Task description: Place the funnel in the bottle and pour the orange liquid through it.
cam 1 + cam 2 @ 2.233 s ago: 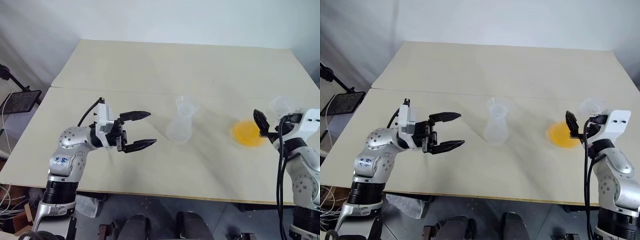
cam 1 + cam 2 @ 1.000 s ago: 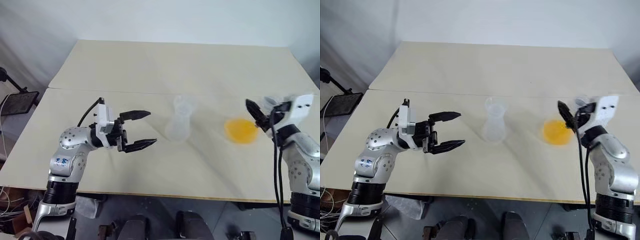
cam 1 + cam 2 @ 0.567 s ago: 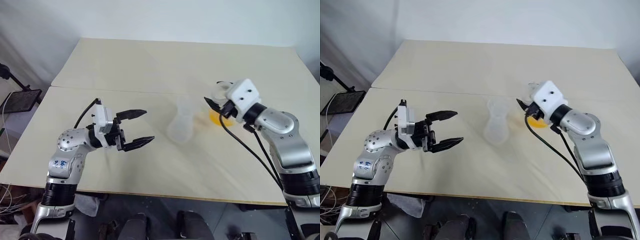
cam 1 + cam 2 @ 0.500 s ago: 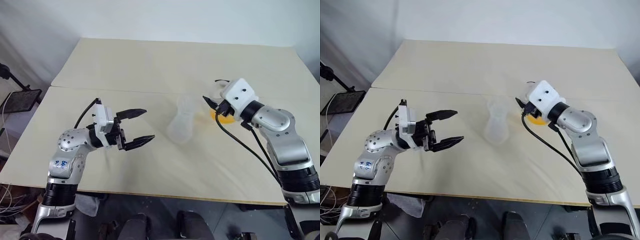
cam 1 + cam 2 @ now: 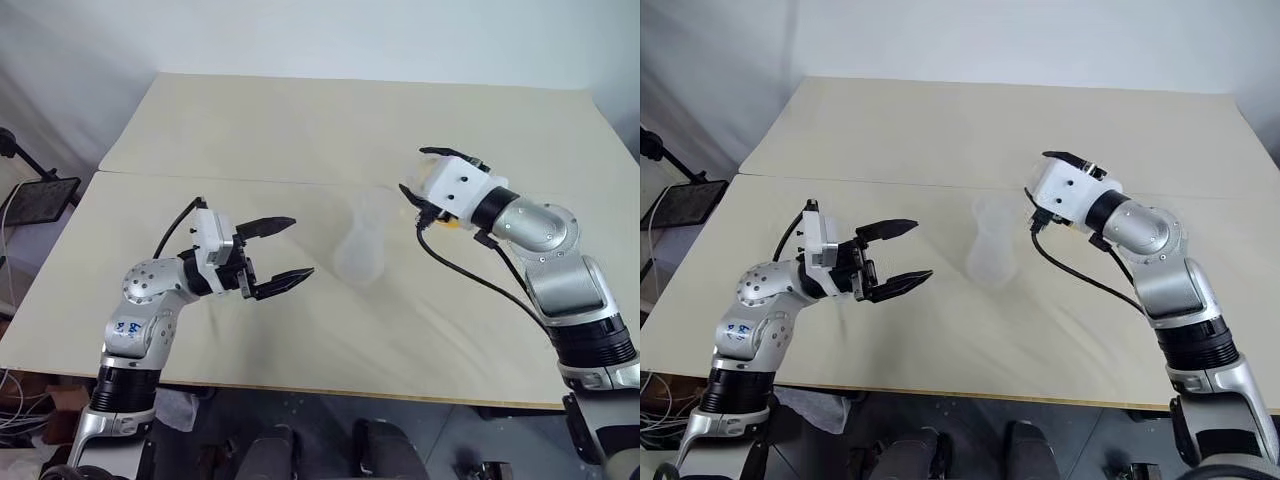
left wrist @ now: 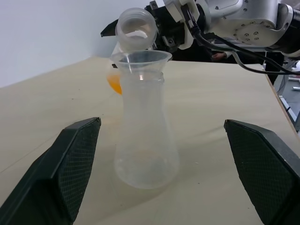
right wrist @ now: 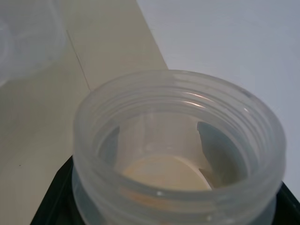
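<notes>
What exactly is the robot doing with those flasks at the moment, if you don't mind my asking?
The right hand is shut on the larger flask holding the orange liquid, tipped with its mouth just above the funnel, which already sits in the neck of the bottle on the table. No liquid has collected in the bottle so far. The left hand hovers open beside the bottle, apart from it.
</notes>
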### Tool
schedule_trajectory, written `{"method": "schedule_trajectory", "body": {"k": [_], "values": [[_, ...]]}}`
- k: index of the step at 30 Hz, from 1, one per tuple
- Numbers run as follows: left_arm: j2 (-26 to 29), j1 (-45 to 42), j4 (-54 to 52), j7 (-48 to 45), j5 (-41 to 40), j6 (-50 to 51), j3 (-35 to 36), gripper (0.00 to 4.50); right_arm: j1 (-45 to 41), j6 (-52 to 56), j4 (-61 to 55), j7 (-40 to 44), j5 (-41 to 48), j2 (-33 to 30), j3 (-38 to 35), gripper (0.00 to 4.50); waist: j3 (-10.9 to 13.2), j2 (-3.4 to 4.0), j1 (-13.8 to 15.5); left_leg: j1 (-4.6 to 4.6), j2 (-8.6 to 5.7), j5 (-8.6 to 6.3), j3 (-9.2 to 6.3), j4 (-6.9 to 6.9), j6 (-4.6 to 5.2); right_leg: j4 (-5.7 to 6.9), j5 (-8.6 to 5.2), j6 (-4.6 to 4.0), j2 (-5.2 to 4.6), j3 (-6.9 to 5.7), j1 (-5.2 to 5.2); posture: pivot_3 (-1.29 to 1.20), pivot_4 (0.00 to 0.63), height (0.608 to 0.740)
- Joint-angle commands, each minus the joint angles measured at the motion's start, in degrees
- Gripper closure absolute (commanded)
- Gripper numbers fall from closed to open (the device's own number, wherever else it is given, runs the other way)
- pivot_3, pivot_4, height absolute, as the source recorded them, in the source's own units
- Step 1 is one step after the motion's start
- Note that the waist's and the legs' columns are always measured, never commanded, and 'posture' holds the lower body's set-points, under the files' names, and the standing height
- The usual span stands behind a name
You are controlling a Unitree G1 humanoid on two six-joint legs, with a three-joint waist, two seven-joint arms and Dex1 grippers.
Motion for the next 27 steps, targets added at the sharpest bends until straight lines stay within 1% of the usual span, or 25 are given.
{"method": "schedule_trajectory", "body": {"k": [1, 7, 20, 27], "values": [[-0.4, -0.8, -0.1, 0.2, 0.3, -1.1, -0.2, 0.00, -2.0, -3.2, -1.6, 0.5, -2.9, -1.7, -0.3, 1.99, 0.0, 0.00, 0.0, 0.00, 0.00, 0.00, 0.00, 0.00, 0.00, 0.00, 0.00, 0.00, 0.00, 0.00, 0.00, 0.00, 0.150, 0.740], [-1.3, -1.4, 0.7, -0.1, 0.6, -1.5, -0.5, 0.00, -3.9, -6.9, 0.0, 1.1, -7.0, -2.8, 0.9, 1.99, 0.0, 0.00, 0.0, 0.00, 0.00, 0.00, 0.02, 0.00, 0.00, 0.00, 0.00, 0.00, 0.01, 0.00, -0.02, 0.00, 0.150, 0.740], [-2.3, -2.2, 2.4, 0.0, 1.2, -2.5, -1.2, 0.00, -6.4, -10.9, 0.5, 2.1, -11.0, -3.4, 0.6, 1.99, 0.0, 0.00, 0.0, -0.01, 0.01, 0.00, 0.04, 0.00, -0.01, 0.02, 0.00, 0.00, 0.03, 0.01, -0.03, 0.00, 0.150, 0.740], [-2.9, -2.3, 2.8, 0.1, 1.4, -3.1, -1.6, 0.00, -7.2, -11.3, 0.4, 2.8, -12.1, -3.1, 0.5, 1.99, 0.0, 0.00, 0.0, -0.01, 0.00, 0.01, 0.04, 0.00, -0.01, 0.03, 0.00, 0.00, 0.03, -0.01, -0.03, 0.00, 0.150, 0.740]]}}
